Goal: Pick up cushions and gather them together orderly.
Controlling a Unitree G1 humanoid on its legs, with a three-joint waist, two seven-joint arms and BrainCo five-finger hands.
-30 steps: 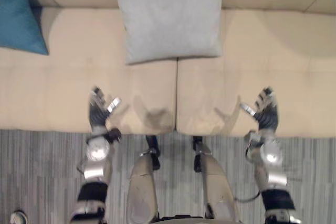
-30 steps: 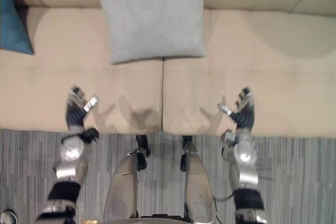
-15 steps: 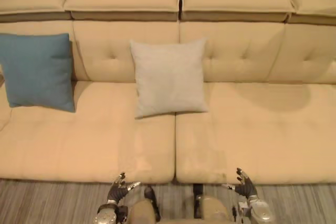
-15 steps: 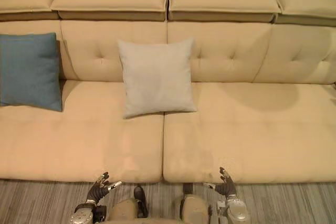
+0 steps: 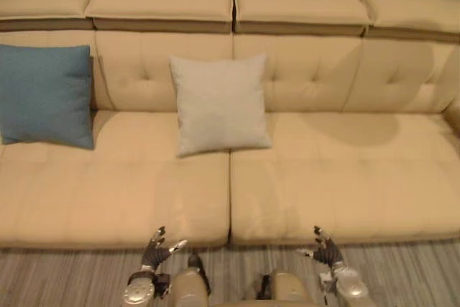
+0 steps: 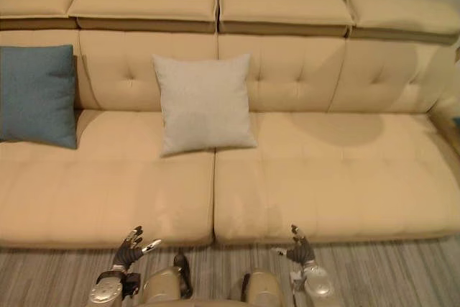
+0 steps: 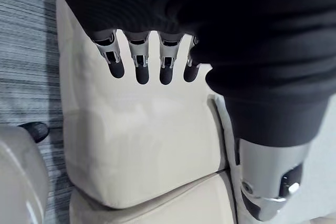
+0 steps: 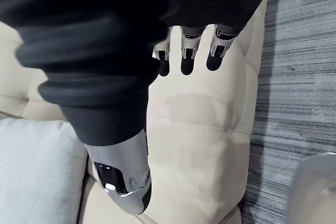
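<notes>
I see two cushions on the big tan sofa. The blue cushion leans on the backrest at the far left of the frame. The grey cushion leans on the backrest near the middle, just above the line where the two seat pads meet. The two are well apart, with bare sofa between them.

My left hand is low in the frame, left of the middle, at the front edge of the seat. My right hand is low on the right side, at the same edge. Both hands hold nothing. In the wrist views the left hand's fingers and the right hand's fingers are straight and loose, with the seat pad past them.

So I think the job has not really begun (no cushion is picked up, and neither sits next to the other). Nearly all of it is left: reach one cushion, lift it, and set it neatly beside the other. Both are far from my hands, up by the backrest.
</notes>
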